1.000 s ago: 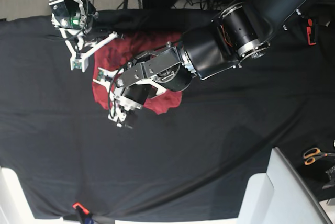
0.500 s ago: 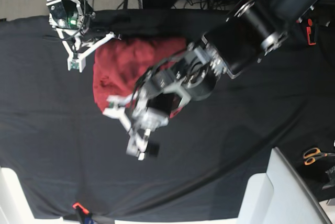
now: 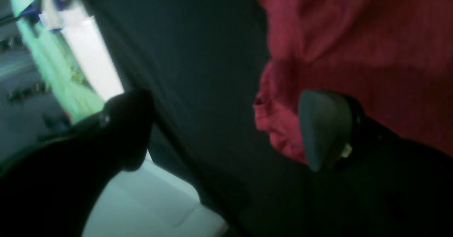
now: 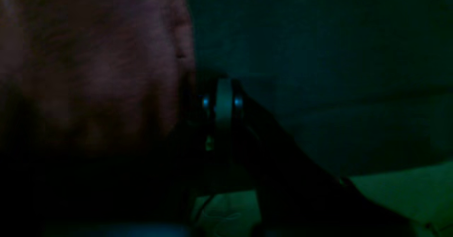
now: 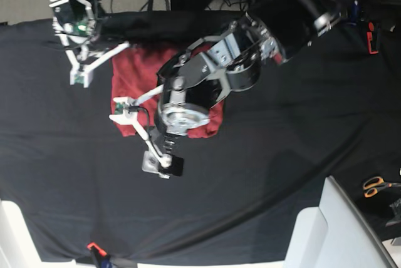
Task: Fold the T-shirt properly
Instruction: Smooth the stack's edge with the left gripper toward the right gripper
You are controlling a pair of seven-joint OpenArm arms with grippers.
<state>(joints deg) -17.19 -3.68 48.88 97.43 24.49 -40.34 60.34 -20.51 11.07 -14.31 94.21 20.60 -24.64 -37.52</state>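
Base view: the T-shirt lies as a compact red bundle on the black table cloth, toward the far left of the work surface, partly hidden under the left arm. Compared with the views one second and half a second earlier, the left gripper has lifted off the cloth and swung toward the near edge of the bundle; its jaws stand wide apart and hold nothing, as the left wrist view confirms, where one finger pad hangs just beside the shirt's bunched hem. The right gripper sits at the bundle's far left corner, jaws pressed together; whether it pinches fabric cannot be told. The release suggests that one fold has just been laid. The outline remains uneven, so the fold probably needs further tidying.
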